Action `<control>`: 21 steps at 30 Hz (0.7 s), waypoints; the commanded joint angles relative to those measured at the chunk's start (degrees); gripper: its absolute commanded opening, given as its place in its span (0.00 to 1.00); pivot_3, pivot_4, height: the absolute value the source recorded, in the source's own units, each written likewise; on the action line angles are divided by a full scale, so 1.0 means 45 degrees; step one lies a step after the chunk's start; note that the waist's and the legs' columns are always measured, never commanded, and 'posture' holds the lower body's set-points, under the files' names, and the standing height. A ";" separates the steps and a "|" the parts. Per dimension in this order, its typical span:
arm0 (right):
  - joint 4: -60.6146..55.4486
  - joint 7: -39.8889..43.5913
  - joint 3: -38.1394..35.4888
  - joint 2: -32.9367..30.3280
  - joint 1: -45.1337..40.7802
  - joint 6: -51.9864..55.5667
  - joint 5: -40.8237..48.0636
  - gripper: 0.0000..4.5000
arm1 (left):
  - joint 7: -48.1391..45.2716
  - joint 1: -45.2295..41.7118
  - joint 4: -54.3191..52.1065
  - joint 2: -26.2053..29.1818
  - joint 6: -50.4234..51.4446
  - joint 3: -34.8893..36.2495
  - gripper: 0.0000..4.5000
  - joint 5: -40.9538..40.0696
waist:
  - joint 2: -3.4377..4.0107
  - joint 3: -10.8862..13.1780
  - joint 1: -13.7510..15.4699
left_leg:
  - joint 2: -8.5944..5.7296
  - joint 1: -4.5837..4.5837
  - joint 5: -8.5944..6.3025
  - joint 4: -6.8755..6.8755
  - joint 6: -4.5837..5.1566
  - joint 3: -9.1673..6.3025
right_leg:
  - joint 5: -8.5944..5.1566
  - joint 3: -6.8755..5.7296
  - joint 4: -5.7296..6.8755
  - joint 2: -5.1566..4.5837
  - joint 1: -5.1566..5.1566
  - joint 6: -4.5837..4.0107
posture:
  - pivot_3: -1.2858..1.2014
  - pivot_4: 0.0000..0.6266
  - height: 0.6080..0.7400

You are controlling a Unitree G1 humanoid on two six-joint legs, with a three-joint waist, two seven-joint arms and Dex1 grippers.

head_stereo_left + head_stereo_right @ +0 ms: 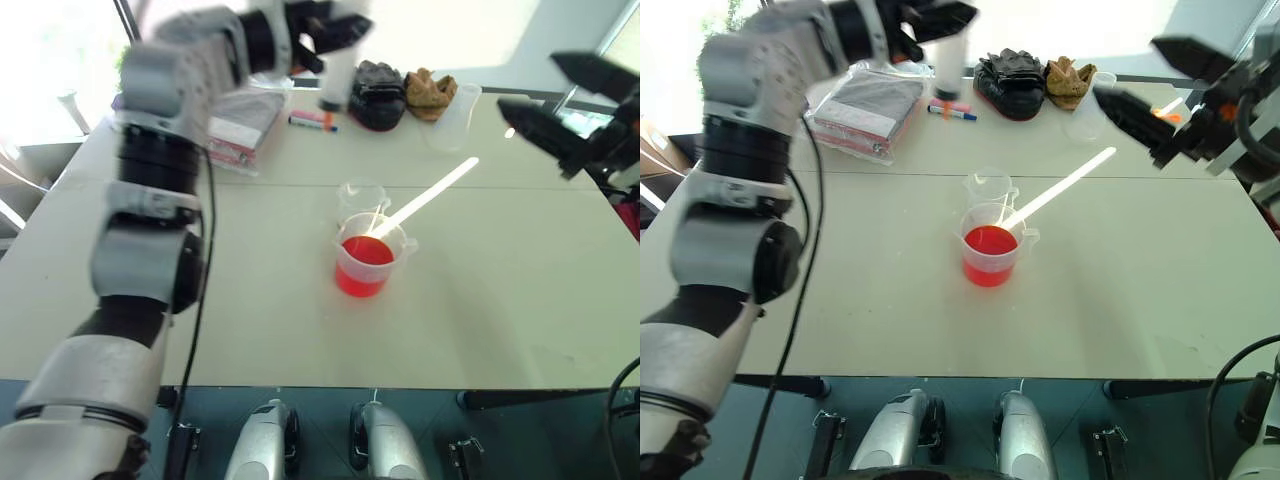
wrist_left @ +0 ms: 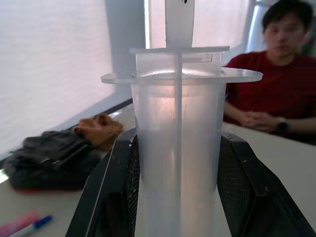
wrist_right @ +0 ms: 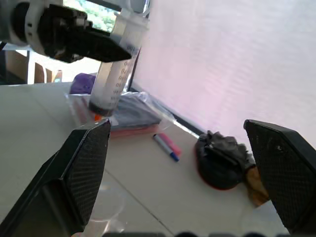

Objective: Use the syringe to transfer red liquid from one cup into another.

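The syringe (image 2: 177, 163) was frosted, translucent plastic; the handled cup (image 1: 371, 262) clear, glossy plastic holding translucent red liquid (image 1: 366, 252). The counter (image 1: 500, 300) looked smooth and matt, the left gripper (image 2: 177, 197) fingers (image 2: 247, 192) finely textured black.

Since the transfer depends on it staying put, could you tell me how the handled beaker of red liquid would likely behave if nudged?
The handled beaker looks like thin clear plastic, so probably light. The red liquid fills its lower part, which likely steadies it, though it might slosh. On the smooth table it would probably slide rather than tip.

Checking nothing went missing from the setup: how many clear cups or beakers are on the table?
3: the handled beaker holding red liquid at mid-table, the smaller beaker just behind it, and a tall frosted cup at the far edge.
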 commanded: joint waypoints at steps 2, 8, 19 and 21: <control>-0.0605 -0.0605 -0.0001 -0.0259 -0.0446 -0.0827 -0.1183 1.00 | -0.1029 0.0618 -0.1522 -0.0574 -0.0506 0.1060 0.36 -0.1441 | 0.0010 -0.0004 -0.0094 | 0.0002 0.0005 0.0002 -0.0005 -0.0003 0.0009 | 0.0003 0.0011 0.0008 0.0004 -0.0008 0.0005 | 0.52 0.24 1.00; -0.1160 -0.0769 0.0479 -0.0808 -0.0658 -0.1233 -0.2513 1.00 | -0.2138 0.2042 -0.3581 -0.1032 0.0179 0.0445 0.36 -0.2225 | 0.0016 -0.0007 -0.0004 | 0.0012 0.0026 0.0012 -0.0013 -0.0021 0.0007 | 0.0003 0.0011 0.0018 0.0021 0.0001 0.0004 | 0.52 0.24 1.00; -0.2138 0.0056 0.1146 -0.1293 -0.2325 0.0002 -0.1437 1.00 | -0.1992 0.4292 -0.4707 -0.1415 -0.0890 -0.1565 0.36 -0.0551 | 0.0017 -0.0008 0.0023 | 0.0007 0.0030 0.0009 -0.0010 -0.0015 -0.0003 | 0.0004 0.0016 0.0006 0.0018 0.0016 0.0002 | 0.52 0.24 1.00; -0.2371 0.0306 0.1162 -0.1407 -0.2497 0.0366 -0.0973 1.00 | -0.2046 0.4648 -0.4771 -0.1419 -0.1194 -0.1890 0.36 -0.0233 | 0.0017 -0.0008 0.0023 | 0.0007 0.0030 -0.0002 -0.0010 0.0004 -0.0003 | 0.0004 0.0017 0.0005 0.0016 0.0016 0.0001 | 0.52 0.24 1.00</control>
